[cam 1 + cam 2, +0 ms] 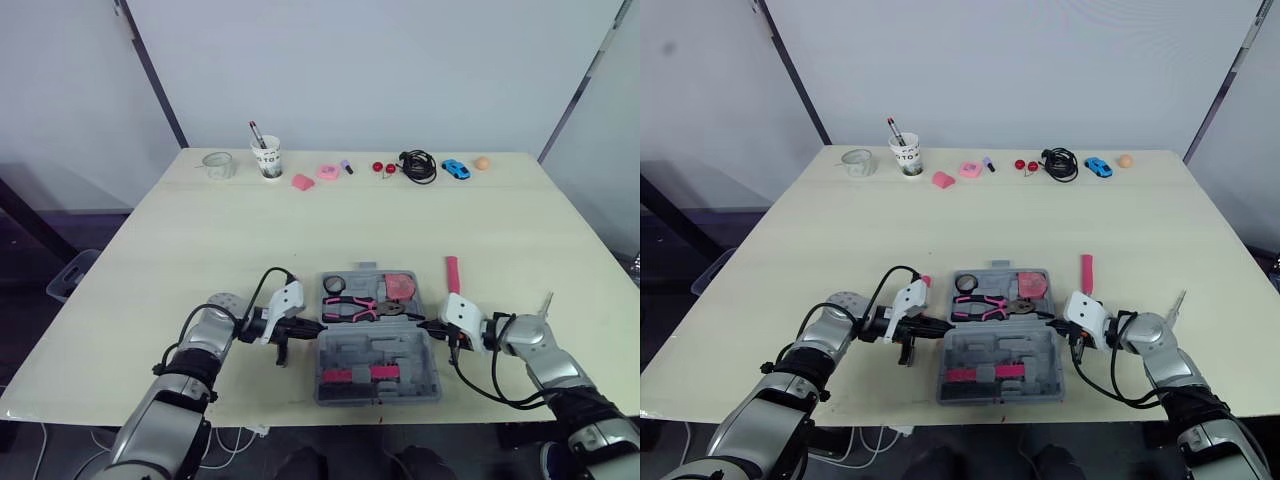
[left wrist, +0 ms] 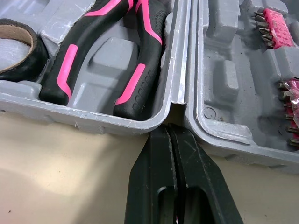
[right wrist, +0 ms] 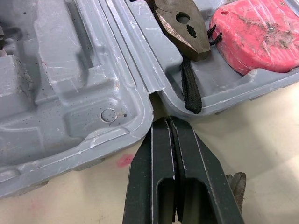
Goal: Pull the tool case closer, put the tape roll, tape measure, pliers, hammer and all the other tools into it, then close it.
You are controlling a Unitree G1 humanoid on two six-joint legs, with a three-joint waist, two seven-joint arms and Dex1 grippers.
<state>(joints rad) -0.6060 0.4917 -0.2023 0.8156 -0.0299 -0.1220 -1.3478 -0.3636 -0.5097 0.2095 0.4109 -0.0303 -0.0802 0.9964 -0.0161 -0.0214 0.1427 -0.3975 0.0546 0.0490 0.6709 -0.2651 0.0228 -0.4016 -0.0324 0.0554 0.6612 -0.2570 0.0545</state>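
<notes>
The grey tool case (image 1: 378, 375) lies open near the table's front edge. Its far half holds the tape roll (image 1: 334, 285), pink-and-black pliers (image 2: 112, 51) and red tape measure (image 3: 257, 32). The near half carries pink bit holders (image 2: 275, 23). My left gripper (image 1: 315, 326) is shut, its tips against the hinge seam on the case's left side. At the right end of the same seam, my right gripper (image 1: 425, 325) is also shut, holding nothing. A pink-handled tool (image 1: 452, 272) lies on the table just right of the case.
A slim metal tool (image 1: 545, 303) rests by my right forearm. Along the far edge stand a glass jar (image 1: 218, 165), a paper cup with a pen (image 1: 267, 157), pink items (image 1: 327, 171), a black cable (image 1: 418, 165), a blue toy car (image 1: 456, 169) and an orange ball (image 1: 482, 162).
</notes>
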